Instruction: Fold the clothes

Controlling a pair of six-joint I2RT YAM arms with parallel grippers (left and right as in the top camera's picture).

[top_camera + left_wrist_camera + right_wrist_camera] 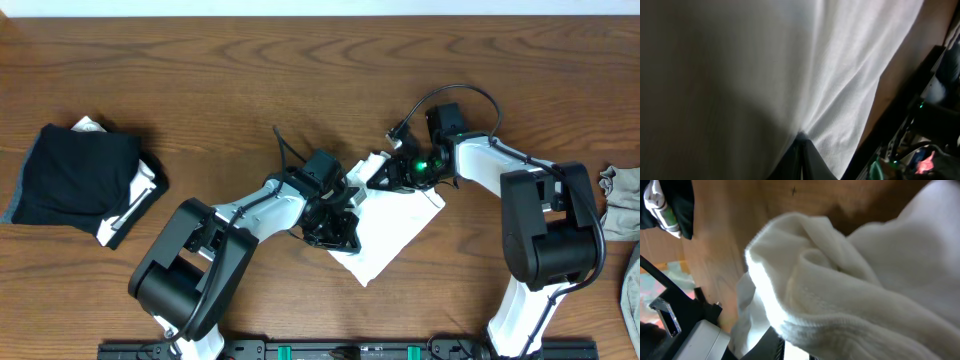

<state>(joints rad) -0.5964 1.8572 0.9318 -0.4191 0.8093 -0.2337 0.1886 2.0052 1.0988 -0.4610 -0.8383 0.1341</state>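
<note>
A white garment [392,228] lies partly folded at the table's centre. My left gripper [335,222] is at its left edge. In the left wrist view the fingers [801,150] are pressed together with the thin white cloth [830,75] pinched between them. My right gripper [392,170] is at the garment's top left corner. In the right wrist view a thick bunched fold of white cloth with a ribbed hem [850,295] fills the frame and lies over the fingers [797,347], which are opening. A grey-beige garment [622,203] lies at the right edge.
A folded black garment [75,180] lies on a stack with white cloth at the left of the wooden table [200,70]. It also shows in the right wrist view [670,202]. The left gripper sits near the right gripper.
</note>
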